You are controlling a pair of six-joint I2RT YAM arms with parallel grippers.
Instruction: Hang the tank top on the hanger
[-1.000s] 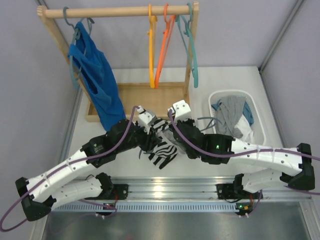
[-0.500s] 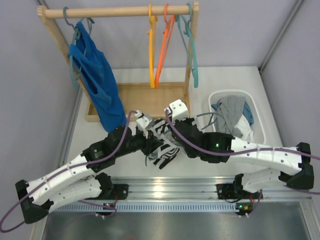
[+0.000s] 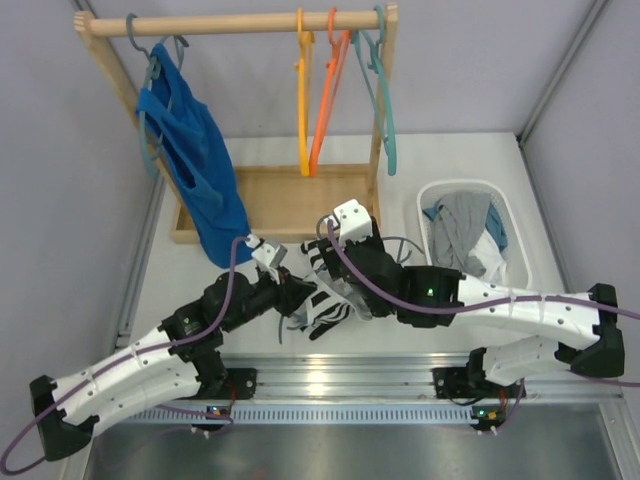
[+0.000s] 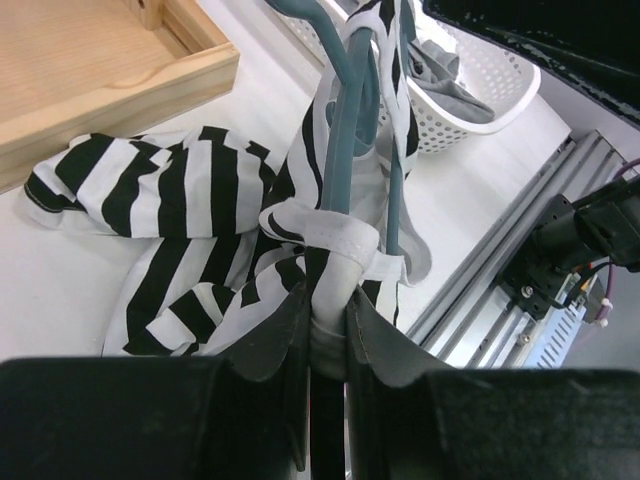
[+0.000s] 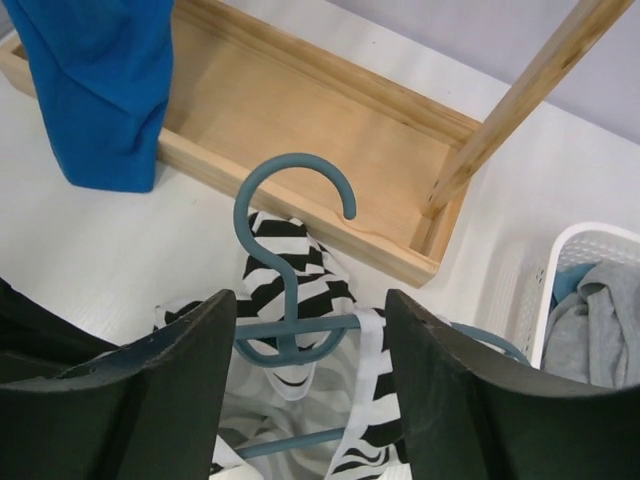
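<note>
I face a white tabletop (image 3: 450, 160) closed in by plain pale grey walls (image 3: 480, 60). A wooden garment rack (image 3: 230, 22) stands at its far side; an aluminium rail (image 3: 340, 380) runs along the near edge under even light.

The tank top (image 4: 170, 200) is soft, matt cloth, creased, with white cloth edging; the hanger (image 5: 270, 325) is smooth slate-blue plastic with a faint sheen. The rack tray (image 5: 330, 130) is bare pale wood, matt with visible grain, on a smooth white matt bench (image 5: 90, 240). The basket (image 4: 490, 100) is white perforated plastic, and the left claw (image 4: 328, 310) is matt black plastic.
</note>
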